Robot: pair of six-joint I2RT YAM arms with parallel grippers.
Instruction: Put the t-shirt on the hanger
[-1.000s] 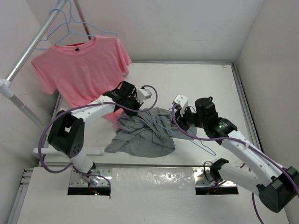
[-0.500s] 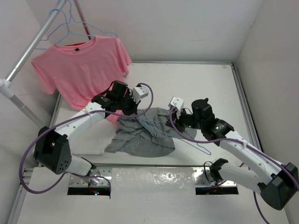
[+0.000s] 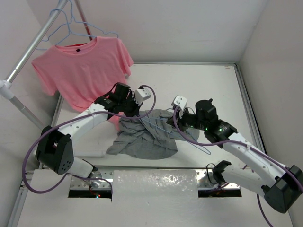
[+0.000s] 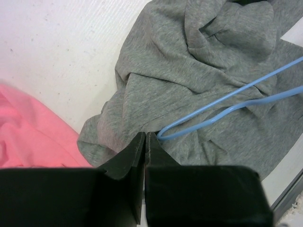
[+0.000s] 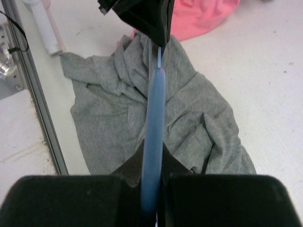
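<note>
The white worktop (image 3: 208, 85) lies bare across its far half and right side, bounded there by white walls, so the open room is beyond and to the right of the arms. At the far left a slanted metal clothes rail (image 3: 33, 45) carries a pink t-shirt (image 3: 83, 68) on a hanger, with spare pale-blue hangers (image 3: 66, 21) above it. The pink hem hangs down to the worktop's left edge, just beside the grey cloth. The t-shirt (image 3: 142, 139) is crumpled in a heap on the near middle of the worktop, its near folds close to the front edge. Above the heap the hanger (image 5: 154, 118) is held up, one end poking out over bare worktop at the right. The right gripper (image 5: 152, 146) has its jaws clenched on the hanger's wire. The left gripper (image 4: 145, 137) shows its jaws pressed together with the hanger's bend right at their tip; whether they nip wire or cloth cannot be told.
</note>
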